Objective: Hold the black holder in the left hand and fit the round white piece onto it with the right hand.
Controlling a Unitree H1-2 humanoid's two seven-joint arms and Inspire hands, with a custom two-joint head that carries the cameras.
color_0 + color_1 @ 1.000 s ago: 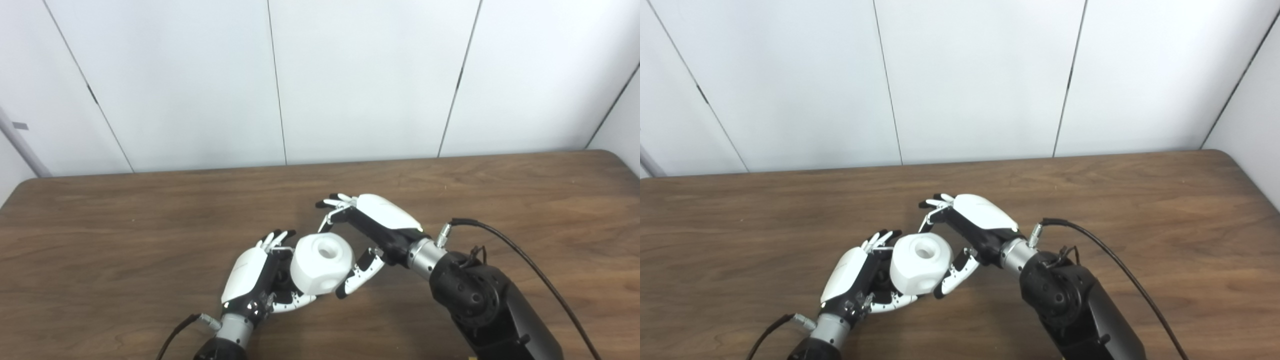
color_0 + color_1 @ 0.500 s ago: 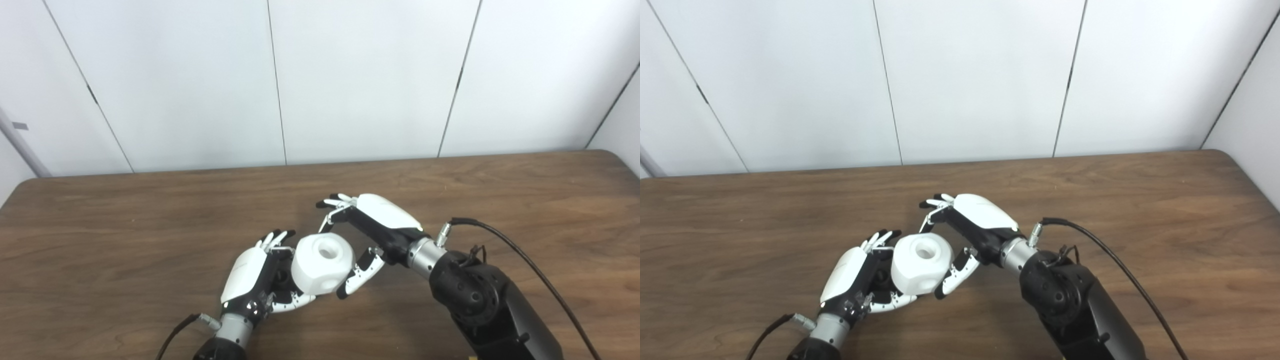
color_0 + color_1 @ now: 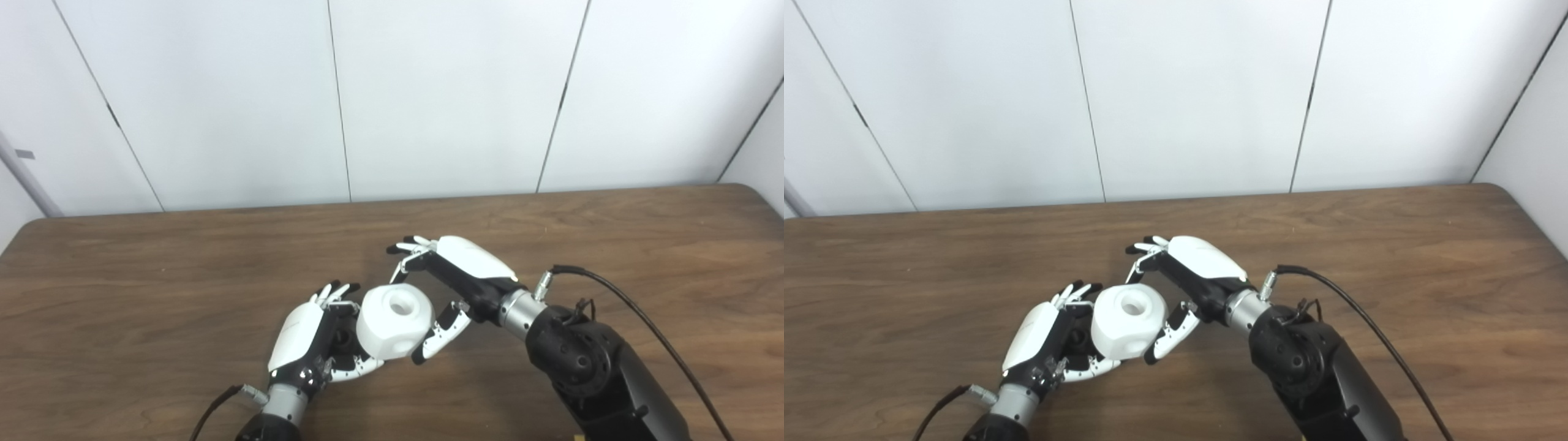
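Observation:
The round white piece (image 3: 395, 323), a chunky knob with a hole in its top, sits low in the middle of the table. My left hand (image 3: 303, 343) cups it from the left, shut on the black holder (image 3: 343, 339). Only a dark bit of the holder shows between the palm and the white piece. The right hand (image 3: 450, 285) reaches in from the right. One bent finger rests on the piece's upper back edge and the thumb (image 3: 436, 339) presses its lower right side. Its other fingers (image 3: 1145, 247) stretch out clear above the piece.
The brown wooden table (image 3: 153, 288) spreads wide to both sides and ends at a white panelled wall (image 3: 429, 92) behind. A black cable (image 3: 643, 318) loops off the right forearm, and another cable (image 3: 937, 410) trails from the left wrist.
The left hand has barely moved. The white piece and the right hand have stayed almost still.

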